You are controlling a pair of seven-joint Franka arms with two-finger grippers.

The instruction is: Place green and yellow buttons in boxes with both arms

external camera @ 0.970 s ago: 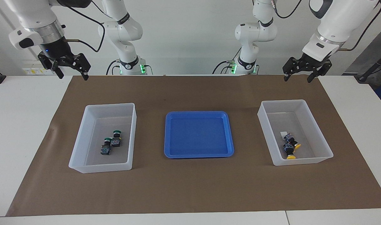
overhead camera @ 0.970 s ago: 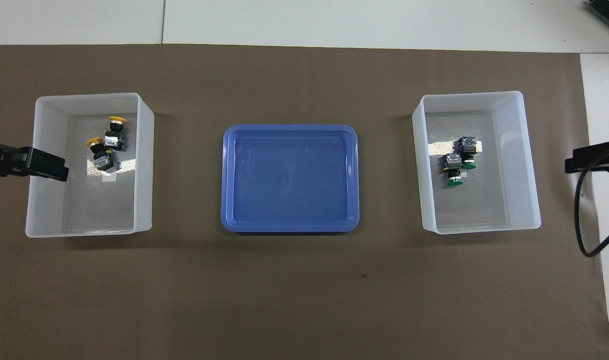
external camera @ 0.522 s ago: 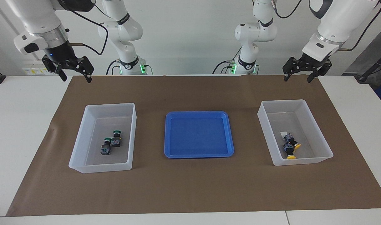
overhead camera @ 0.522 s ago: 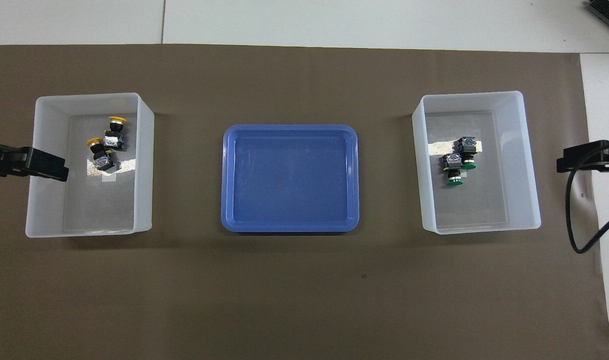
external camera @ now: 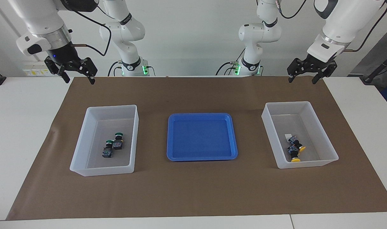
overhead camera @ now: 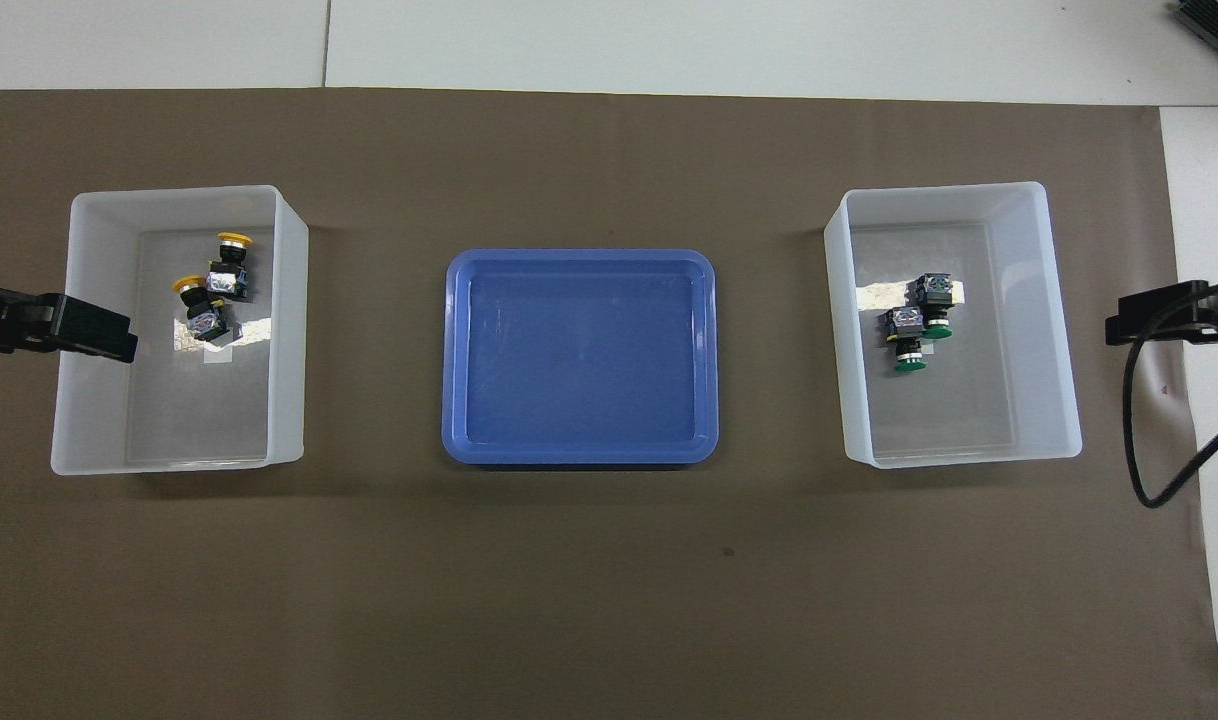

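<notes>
The white surface point(external camera: 28, 133) carries a wide brown mat point(external camera: 200, 190), smooth and flat, with broad bare room along its edge farthest from the robots and between the containers. At the middle of the mat sits a shallow blue tray point(external camera: 202, 157) with rounded corners. Well apart from it on either flank stand two translucent white boxes with tall sloping walls. The box toward the right arm's end point(external camera: 82, 140) holds both green buttons point(external camera: 113, 144), lying touching. The box toward the left arm's end point(external camera: 323, 133) holds both yellow buttons point(external camera: 295, 149), side by side. The right gripper point(external camera: 77, 78) and left gripper point(external camera: 302, 78) hang above the outer sides of the two boxes, jaws spread wide, holding nothing.
</notes>
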